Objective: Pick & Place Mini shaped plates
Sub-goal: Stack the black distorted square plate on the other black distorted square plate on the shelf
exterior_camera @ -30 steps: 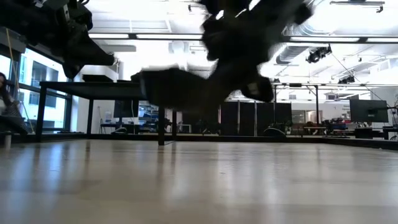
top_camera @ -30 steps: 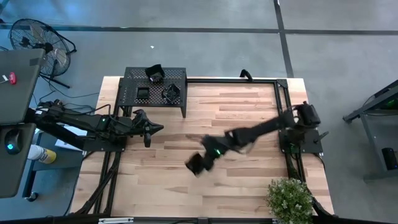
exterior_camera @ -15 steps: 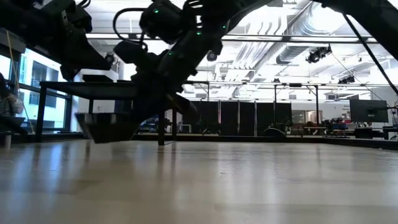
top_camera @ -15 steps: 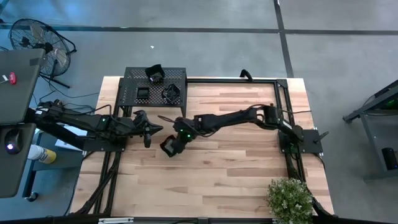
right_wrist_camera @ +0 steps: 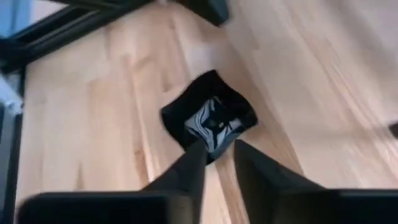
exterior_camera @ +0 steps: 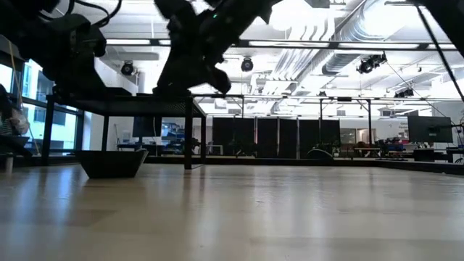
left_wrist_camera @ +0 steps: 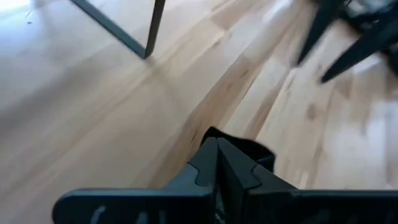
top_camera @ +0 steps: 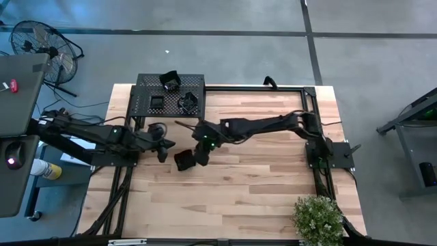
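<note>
Plate: square mini plate (top_camera: 183, 161) flat on table (top_camera: 273, 198), below rack (top_camera: 171, 100).
R gripper (top_camera: 199, 154): just above plate, fingers apart, empty.
L gripper (top_camera: 162, 145): shut, empty, beside plate; nearer rack.

plate (top_camera: 183, 161) on the desk (top_camera: 259, 198), just under and in front of the right hand (top_camera: 199, 152) | left hand (top_camera: 164, 145) just beside that plate, on its left | rack (top_camera: 170, 101) behind both hands, at the desk's back left | three plates (top_camera: 177, 95) on the rack
</note>
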